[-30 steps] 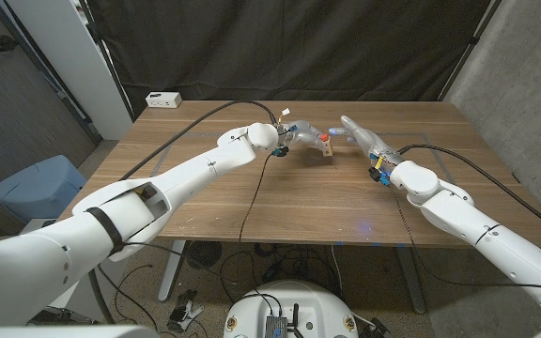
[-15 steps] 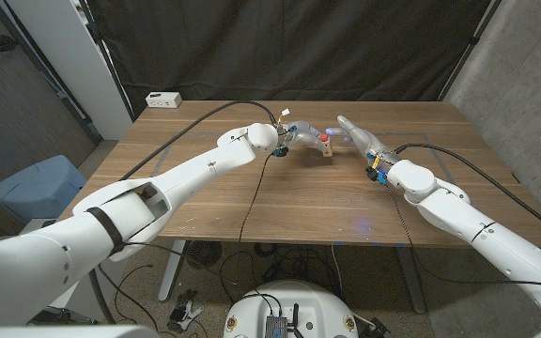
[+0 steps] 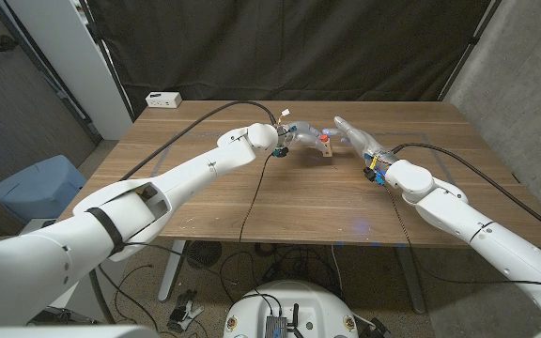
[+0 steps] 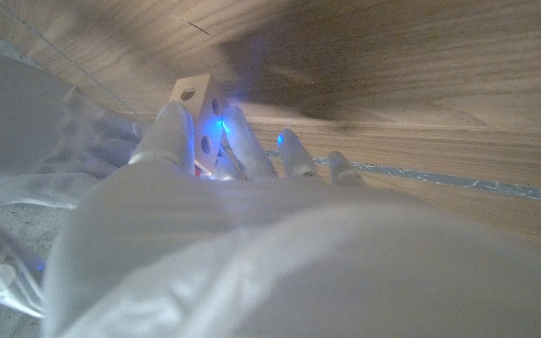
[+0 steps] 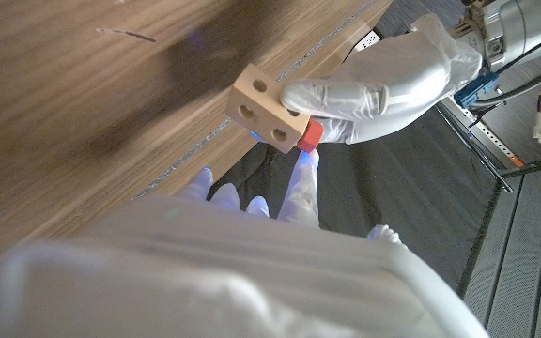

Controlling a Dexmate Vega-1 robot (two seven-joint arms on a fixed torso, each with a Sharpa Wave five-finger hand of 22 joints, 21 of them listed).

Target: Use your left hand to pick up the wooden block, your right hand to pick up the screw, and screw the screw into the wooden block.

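Observation:
My left hand (image 3: 301,137) holds the wooden block (image 3: 328,147) off the table (image 3: 317,202) at the back middle. In the right wrist view the pale block (image 5: 266,108) shows round holes, with my left hand's fingers (image 5: 346,94) around one end. The screw's red head (image 5: 310,137) sits against the block's side, beside those fingers. My right hand (image 3: 350,134) reaches in from the right with fingers spread, one fingertip (image 5: 303,174) just short of the red head, touching or apart I cannot tell. In the left wrist view the block (image 4: 199,111) stands between my fingers (image 4: 172,131).
A white power strip (image 3: 162,99) lies at the table's back left corner. Black cables (image 3: 252,192) run along both arms over the tabletop. A blue bin (image 3: 36,188) stands on the floor off the left edge. A dark curtain hangs behind the table.
My right hand has slid a little left, toward the block and the red screw head. The left hand and the block have stayed where they were.

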